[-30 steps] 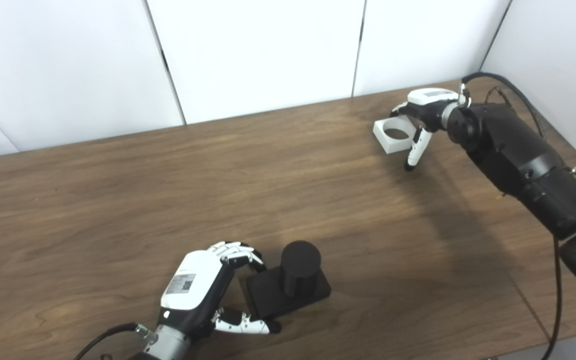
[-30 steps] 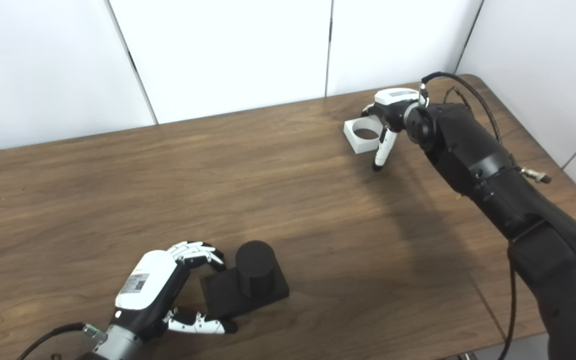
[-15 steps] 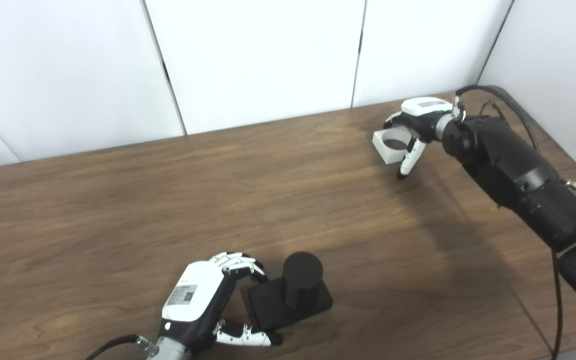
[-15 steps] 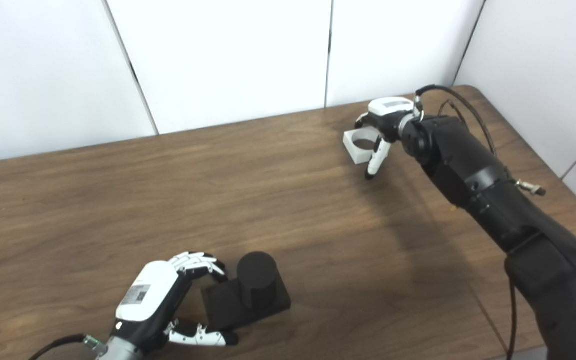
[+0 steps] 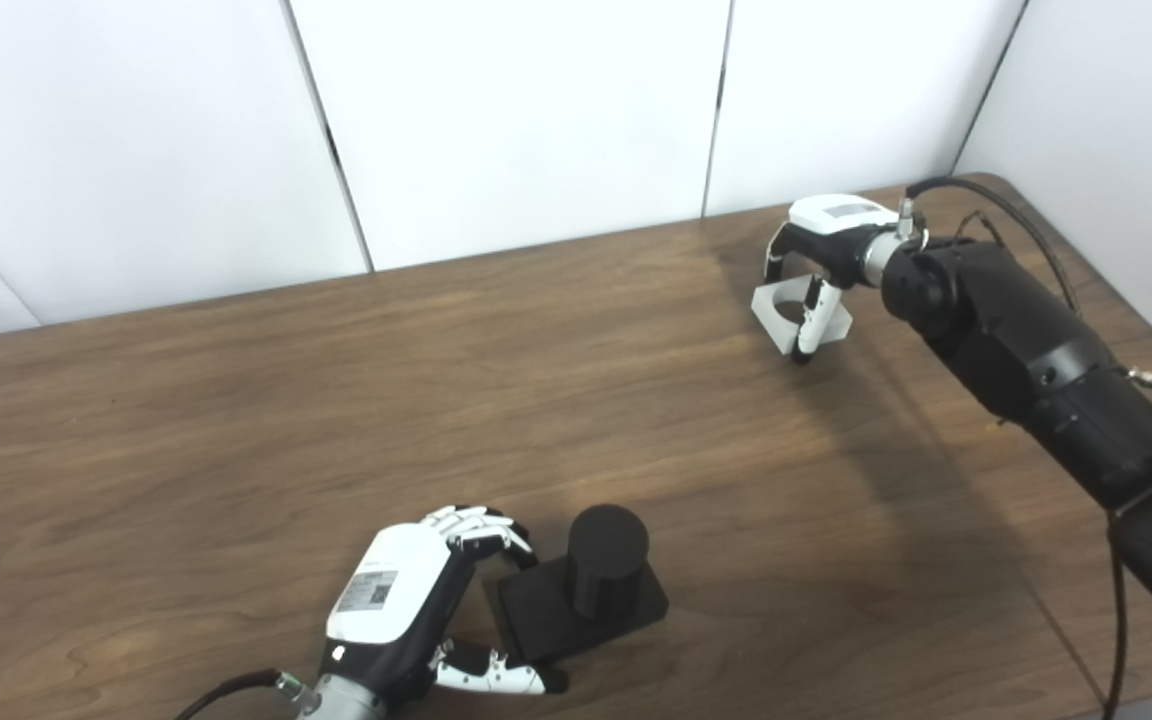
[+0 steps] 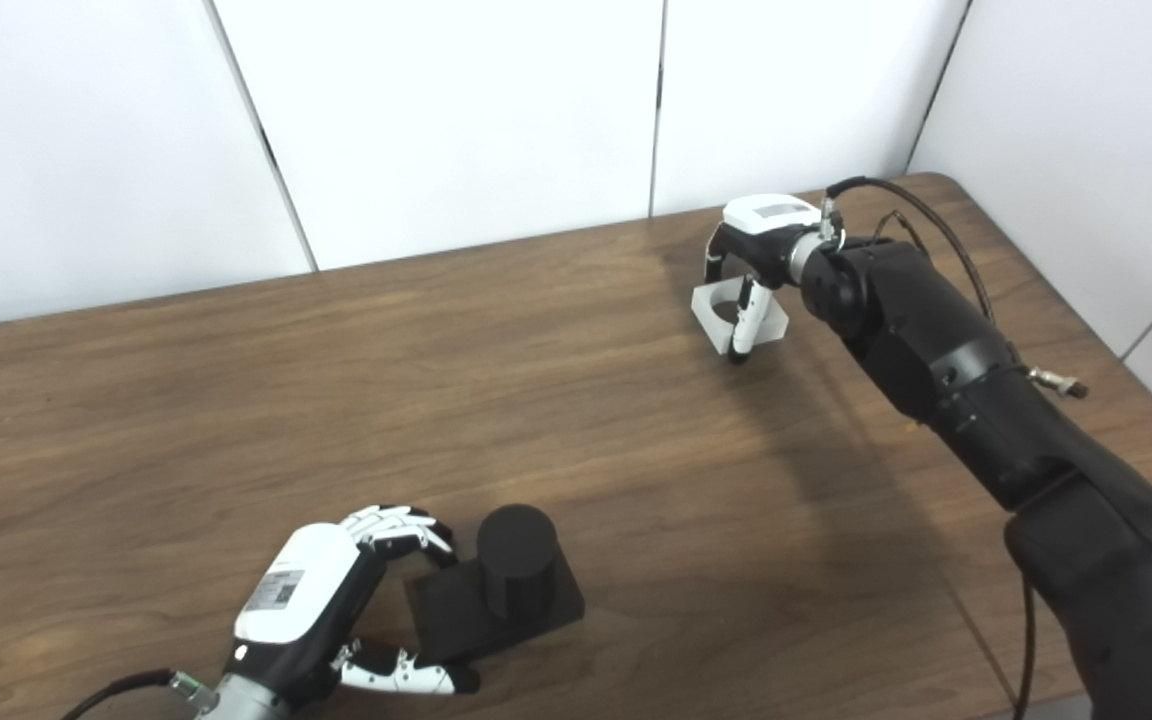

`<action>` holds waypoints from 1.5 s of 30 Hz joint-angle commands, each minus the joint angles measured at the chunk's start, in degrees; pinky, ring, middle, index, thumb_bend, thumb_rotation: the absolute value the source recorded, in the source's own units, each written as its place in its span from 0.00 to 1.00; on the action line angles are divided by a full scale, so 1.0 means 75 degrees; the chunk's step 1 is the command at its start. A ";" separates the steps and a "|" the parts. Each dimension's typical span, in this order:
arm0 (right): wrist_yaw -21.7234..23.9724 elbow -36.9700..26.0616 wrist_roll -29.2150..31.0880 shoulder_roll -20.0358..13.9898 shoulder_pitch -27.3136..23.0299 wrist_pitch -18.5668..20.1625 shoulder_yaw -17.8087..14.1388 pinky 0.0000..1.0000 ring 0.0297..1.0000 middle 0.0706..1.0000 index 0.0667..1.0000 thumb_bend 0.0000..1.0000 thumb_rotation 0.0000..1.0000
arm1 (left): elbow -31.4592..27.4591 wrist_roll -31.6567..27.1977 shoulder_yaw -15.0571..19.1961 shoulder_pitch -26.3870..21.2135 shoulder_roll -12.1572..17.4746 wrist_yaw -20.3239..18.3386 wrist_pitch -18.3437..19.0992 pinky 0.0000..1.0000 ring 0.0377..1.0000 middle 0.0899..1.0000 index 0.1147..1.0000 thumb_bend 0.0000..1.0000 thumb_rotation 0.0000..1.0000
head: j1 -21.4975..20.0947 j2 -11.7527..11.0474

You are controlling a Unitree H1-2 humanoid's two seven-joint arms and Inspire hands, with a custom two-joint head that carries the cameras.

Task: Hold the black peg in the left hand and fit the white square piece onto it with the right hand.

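Gripping the flat base of the black peg (image 5: 581, 592), the left hand (image 5: 406, 610) sits at about 6 o'clock on the wooden table (image 5: 236, 400), near the front edge. Its fingers (image 5: 471, 525) curl over the far left corner of the base while the thumb (image 5: 496, 678) presses along the near left side, so the hand is clasped on that piece. The peg itself is a short round black post standing upright on a square black base, which lies flat on the table; the post sits just to the right of the hand and is not touched by it.

Well apart, at about 2 o'clock near the back right corner, the right hand (image 5: 821, 250) has its fingers and thumb closed around the white square piece (image 5: 796, 315). The piece is a white block with a round hole through it. It appears tilted, with one corner pointing toward the front, and the thumb (image 5: 809, 325) crosses its near face. Whether it is lifted clear of the table or still resting on an edge cannot be told. The black right arm (image 5: 1036, 370) runs from the bottom right edge up to that hand, with a black cable (image 5: 996, 195) looping behind the wrist.
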 commanded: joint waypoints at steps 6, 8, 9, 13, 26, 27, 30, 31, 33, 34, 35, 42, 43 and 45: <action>-0.0322 0.0038 -0.0172 -0.0218 -0.0114 -0.0228 -0.0049 0.84 0.89 0.77 0.45 0.52 0.13 | 0.0265 -0.0007 -0.0173 0.0103 0.0008 -0.0360 0.0018 0.85 0.82 0.74 0.42 0.51 0.04 | -0.0005 -0.0026; -0.0315 0.0032 -0.0126 -0.0208 -0.0069 -0.0176 -0.0095 0.85 0.89 0.77 0.45 0.52 0.13 | 0.0264 0.0000 -0.0176 0.0094 0.0009 -0.0375 0.0023 0.85 0.82 0.74 0.42 0.51 0.04 | -0.0003 -0.0031; -0.0325 0.0039 -0.0112 -0.0210 -0.0048 -0.0174 -0.0109 0.85 0.89 0.77 0.45 0.52 0.13 | 0.0264 0.0006 -0.0178 0.0091 0.0004 -0.0378 0.0029 0.85 0.82 0.74 0.42 0.51 0.04 | 0.0014 -0.0023; -0.0402 0.0011 -0.0059 -0.0252 0.0020 -0.0284 -0.0143 0.85 0.89 0.77 0.45 0.52 0.13 | 0.0321 0.0035 -0.0190 0.0061 -0.0037 -0.0355 0.0041 0.85 0.82 0.74 0.42 0.51 0.04 | 0.0072 0.0012; 0.1832 -0.4041 0.0340 -0.0967 0.0416 0.0387 -0.0636 0.93 0.89 0.78 0.45 0.52 0.13 | 0.0625 0.0093 -0.0195 -0.0117 -0.0172 -0.0294 -0.0006 0.85 0.82 0.74 0.42 0.51 0.04 | 0.0129 0.0096; 0.2127 -0.4545 0.0382 -0.1030 0.0451 0.0532 -0.0693 0.93 0.89 0.78 0.45 0.52 0.13 | 0.0650 0.0070 -0.0185 -0.0125 -0.0181 -0.0277 -0.0022 0.85 0.82 0.74 0.42 0.51 0.04 | 0.0118 0.0100; 0.2737 -0.5738 0.0501 -0.1141 0.0525 0.0752 -0.0857 0.93 0.88 0.77 0.45 0.52 0.13 | 0.0690 0.0029 -0.0169 -0.0154 -0.0193 -0.0288 -0.0041 0.85 0.82 0.74 0.42 0.51 0.04 | 0.0108 0.0114; 0.2890 -0.6080 0.0521 -0.1137 0.0544 0.0801 -0.0918 0.93 0.88 0.76 0.45 0.52 0.13 | 0.0705 0.0022 -0.0167 -0.0161 -0.0194 -0.0283 -0.0053 0.85 0.82 0.74 0.42 0.51 0.04 | 0.0114 0.0120; 0.3161 -0.6683 0.0514 -0.1098 0.0558 0.0896 -0.1011 0.92 0.87 0.76 0.45 0.52 0.13 | 0.0740 0.0029 -0.0168 -0.0179 -0.0201 -0.0265 -0.0071 0.85 0.82 0.74 0.42 0.51 0.04 | 0.0153 0.0147; 0.3299 -0.6955 0.0516 -0.1069 0.0547 0.0961 -0.1044 0.92 0.87 0.76 0.45 0.52 0.13 | 0.0749 0.0041 -0.0169 -0.0186 -0.0206 -0.0263 -0.0072 0.85 0.82 0.74 0.42 0.51 0.04 | 0.0164 0.0150; 0.3411 -0.7184 0.0532 -0.1037 0.0534 0.1001 -0.1077 0.92 0.87 0.76 0.45 0.52 0.13 | 0.0747 0.0056 -0.0174 -0.0191 -0.0210 -0.0272 -0.0063 0.85 0.82 0.74 0.42 0.51 0.04 | 0.0178 0.0159; 0.4164 -0.8499 0.0698 -0.0655 0.0272 0.1326 -0.1226 0.92 0.87 0.75 0.45 0.52 0.13 | 0.0734 0.0156 -0.0212 -0.0212 -0.0262 -0.0316 -0.0001 0.85 0.82 0.74 0.42 0.51 0.04 | 0.0296 0.0294; 0.4240 -0.8599 0.0725 -0.0600 0.0237 0.1352 -0.1243 0.92 0.86 0.74 0.45 0.52 0.13 | 0.0734 0.0166 -0.0214 -0.0216 -0.0270 -0.0324 0.0006 0.85 0.82 0.74 0.42 0.51 0.04 | 0.0301 0.0306; 0.4469 -0.8872 0.0773 -0.0467 0.0120 0.1469 -0.1231 0.93 0.86 0.73 0.45 0.52 0.13 | 0.0714 0.0176 -0.0216 -0.0226 -0.0302 -0.0379 0.0060 0.86 0.82 0.74 0.42 0.51 0.04 | 0.0374 0.0392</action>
